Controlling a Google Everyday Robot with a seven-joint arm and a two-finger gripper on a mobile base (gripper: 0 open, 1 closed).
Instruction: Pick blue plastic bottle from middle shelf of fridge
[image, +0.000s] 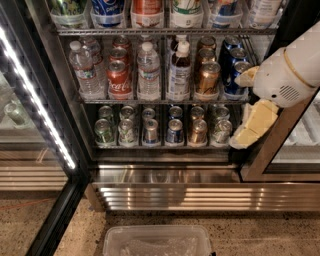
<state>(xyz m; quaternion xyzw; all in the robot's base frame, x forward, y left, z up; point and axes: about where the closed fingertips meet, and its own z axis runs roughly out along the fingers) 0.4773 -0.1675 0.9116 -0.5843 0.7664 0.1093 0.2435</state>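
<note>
Camera view: gripper (246, 102) hangs at the right edge of the fridge (165, 176), by the door frame, jaws spread w/ nothing between them. Blue plastic bottle (179, 75) stands upright on the middle shelf (150, 101), approx. centre, front row, between a clear water bottle (148, 72) on its left and a gold can (207, 80) on its right, well apart from gripper. Clear bin (157, 239) on floor below.

High, near, downward frontal view into the fridge (165, 192), fingers (257, 122) apart at right edge.
</note>
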